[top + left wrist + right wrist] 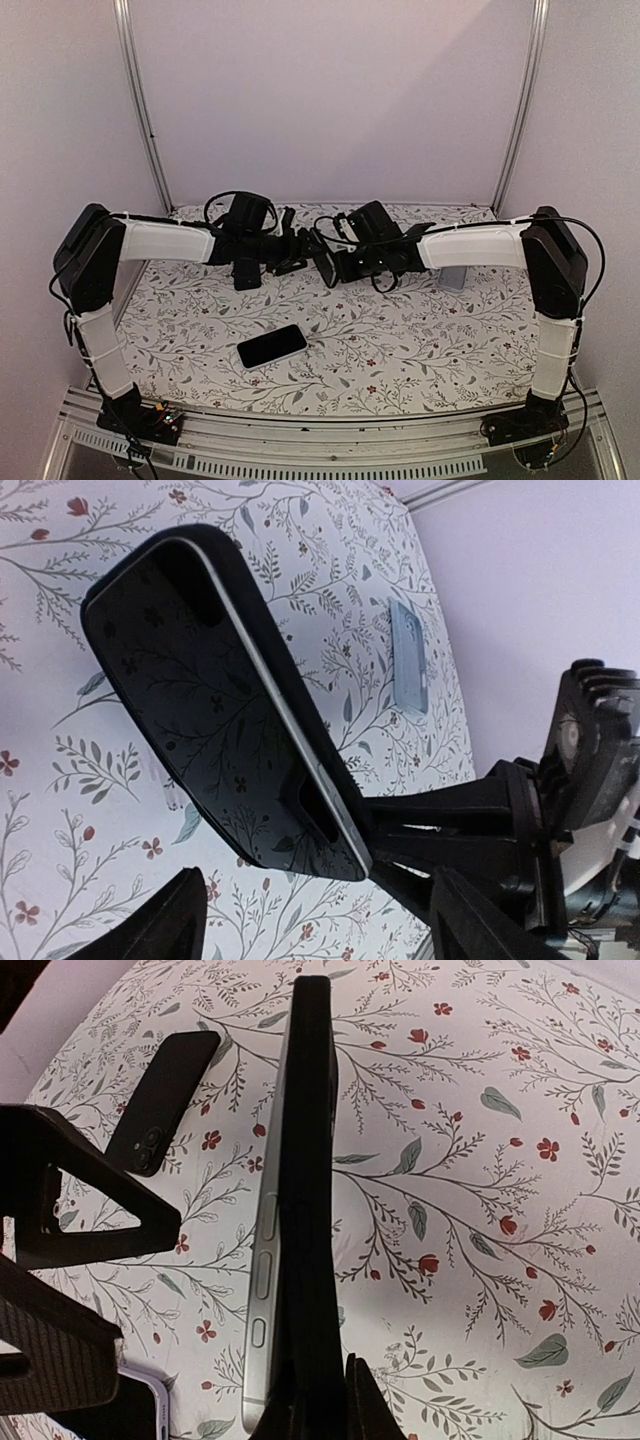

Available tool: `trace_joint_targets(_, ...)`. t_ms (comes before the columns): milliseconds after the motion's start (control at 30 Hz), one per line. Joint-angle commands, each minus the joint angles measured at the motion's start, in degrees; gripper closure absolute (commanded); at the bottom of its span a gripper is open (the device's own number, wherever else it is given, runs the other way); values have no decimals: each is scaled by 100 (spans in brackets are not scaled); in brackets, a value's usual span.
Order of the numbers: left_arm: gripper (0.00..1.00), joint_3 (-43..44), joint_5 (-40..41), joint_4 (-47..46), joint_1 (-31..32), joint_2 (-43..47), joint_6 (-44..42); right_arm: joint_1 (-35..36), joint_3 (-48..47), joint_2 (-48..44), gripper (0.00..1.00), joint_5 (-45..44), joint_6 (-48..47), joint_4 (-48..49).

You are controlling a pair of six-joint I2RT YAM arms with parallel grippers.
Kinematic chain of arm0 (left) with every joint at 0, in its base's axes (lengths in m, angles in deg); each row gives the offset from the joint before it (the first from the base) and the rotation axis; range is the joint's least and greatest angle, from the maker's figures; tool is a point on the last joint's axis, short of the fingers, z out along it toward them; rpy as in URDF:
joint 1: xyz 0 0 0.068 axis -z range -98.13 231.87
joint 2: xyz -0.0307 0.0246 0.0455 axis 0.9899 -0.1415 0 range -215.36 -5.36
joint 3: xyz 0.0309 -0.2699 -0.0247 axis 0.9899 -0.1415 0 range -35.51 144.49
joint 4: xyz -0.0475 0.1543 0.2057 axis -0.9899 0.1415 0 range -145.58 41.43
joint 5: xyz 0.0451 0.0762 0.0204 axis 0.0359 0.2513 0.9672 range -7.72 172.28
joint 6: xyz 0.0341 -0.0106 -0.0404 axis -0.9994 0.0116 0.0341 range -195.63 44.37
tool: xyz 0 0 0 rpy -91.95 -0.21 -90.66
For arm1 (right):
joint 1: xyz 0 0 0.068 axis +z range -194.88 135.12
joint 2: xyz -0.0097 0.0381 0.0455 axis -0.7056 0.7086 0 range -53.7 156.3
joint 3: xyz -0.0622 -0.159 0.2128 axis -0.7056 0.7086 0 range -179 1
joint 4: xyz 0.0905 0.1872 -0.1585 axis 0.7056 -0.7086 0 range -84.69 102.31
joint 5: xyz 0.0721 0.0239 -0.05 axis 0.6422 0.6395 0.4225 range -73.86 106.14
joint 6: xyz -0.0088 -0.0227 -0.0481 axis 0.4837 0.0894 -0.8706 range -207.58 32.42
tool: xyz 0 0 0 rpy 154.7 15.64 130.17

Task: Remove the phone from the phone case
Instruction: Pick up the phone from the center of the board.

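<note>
A phone in a black case [305, 1160] is held upright above the table. Its silver side with buttons [262, 1280] shows beside the black case edge. My right gripper [325, 1392] is shut on its lower end; this also shows in the top view [326, 266]. In the left wrist view the phone's glossy screen [200, 690] faces the camera and the right gripper's fingers [450, 820] clamp its end. My left gripper [315, 890] is open, with its two fingers spread below the phone and not touching it. In the top view it [295, 250] sits just left of the phone.
A black phone [271, 346] lies flat on the floral tablecloth near the front; it also shows in the right wrist view [165, 1100]. A grey-blue case or phone [453, 277] lies under the right arm and shows in the left wrist view [408, 658]. A lilac-rimmed object [150, 1405] is at the frame edge.
</note>
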Motion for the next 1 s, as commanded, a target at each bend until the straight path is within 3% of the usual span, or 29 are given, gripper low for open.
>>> trace_joint_targets(0,22,181,86,39,88,-263,-115,59,-370,109,100,-215,-73,366)
trace_joint_targets(800,23,363,-100,-146,132,-1041,3,237,-613,489,100,-510,-170,313)
trace_joint_targets(967,25,504,74,210,136,-1198,-9,336,-682,587,100,-684,-251,249)
